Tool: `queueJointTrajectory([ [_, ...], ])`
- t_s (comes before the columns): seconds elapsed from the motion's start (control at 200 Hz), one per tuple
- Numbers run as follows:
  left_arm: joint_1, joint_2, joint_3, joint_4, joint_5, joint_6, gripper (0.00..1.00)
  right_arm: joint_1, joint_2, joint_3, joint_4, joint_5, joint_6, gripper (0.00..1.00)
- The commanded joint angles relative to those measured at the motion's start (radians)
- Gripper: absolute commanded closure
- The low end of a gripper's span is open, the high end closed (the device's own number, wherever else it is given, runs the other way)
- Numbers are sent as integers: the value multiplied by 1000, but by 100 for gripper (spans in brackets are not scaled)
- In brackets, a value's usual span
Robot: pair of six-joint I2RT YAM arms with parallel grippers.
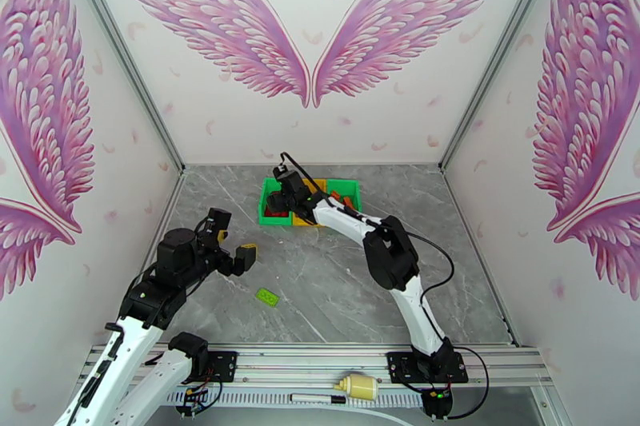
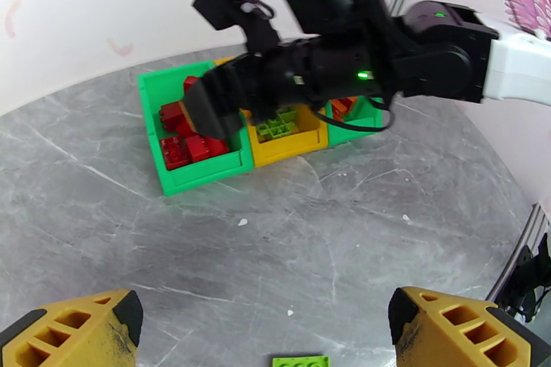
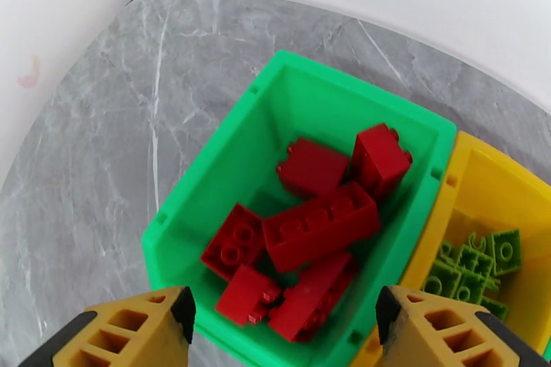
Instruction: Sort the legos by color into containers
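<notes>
Red studded plastic bricks (image 3: 310, 224) lie heaped in the left bright green bin (image 3: 227, 175), with lime bricks (image 3: 475, 261) in the adjoining yellow bin (image 3: 482, 175). One lime green flat brick (image 1: 267, 296) lies loose on the grey marbled table (image 1: 336, 284). The right gripper (image 3: 282, 320) hangs over the red heap, fingers spread, empty. The left gripper (image 2: 265, 323), near the loose brick, is spread and empty. Judgement: one piece is outstanding, and the next move calls for grasping it and carrying it to the yellow bin.

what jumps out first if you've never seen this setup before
The huge pink wings on the back wall catch the eye first. At the far middle of the grey table, the right gripper hangs open over a green bin holding a heap of red bricks. One lime green brick lies alone on the near left of the table.
</notes>
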State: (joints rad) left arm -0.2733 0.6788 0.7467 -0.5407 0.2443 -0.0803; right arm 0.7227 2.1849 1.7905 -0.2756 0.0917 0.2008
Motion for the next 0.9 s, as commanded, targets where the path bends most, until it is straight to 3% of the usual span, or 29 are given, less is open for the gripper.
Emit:
queueJointTrajectory([
  [0.0, 42, -2, -14, 6, -4, -49, 1, 40, -168, -147, 64, -25, -43, 24],
  [0.195, 141, 32, -54, 45, -6, -179, 1, 144, -371, -432, 61, -21, -63, 22],
  [0.4, 243, 69, -88, 64, 1, -287, 1, 294, -477, -603, 19, -17, -34, 20],
  [0.62, 319, 71, -128, 93, 29, -371, 1, 447, -421, -620, -27, 9, -9, 18],
  [0.785, 332, 73, -133, 74, 20, -377, 1, 478, -318, -551, -98, -7, 13, 19],
  [0.895, 335, 71, -133, 69, 28, -377, 1, 479, -268, -512, -125, 0, 50, 25],
])
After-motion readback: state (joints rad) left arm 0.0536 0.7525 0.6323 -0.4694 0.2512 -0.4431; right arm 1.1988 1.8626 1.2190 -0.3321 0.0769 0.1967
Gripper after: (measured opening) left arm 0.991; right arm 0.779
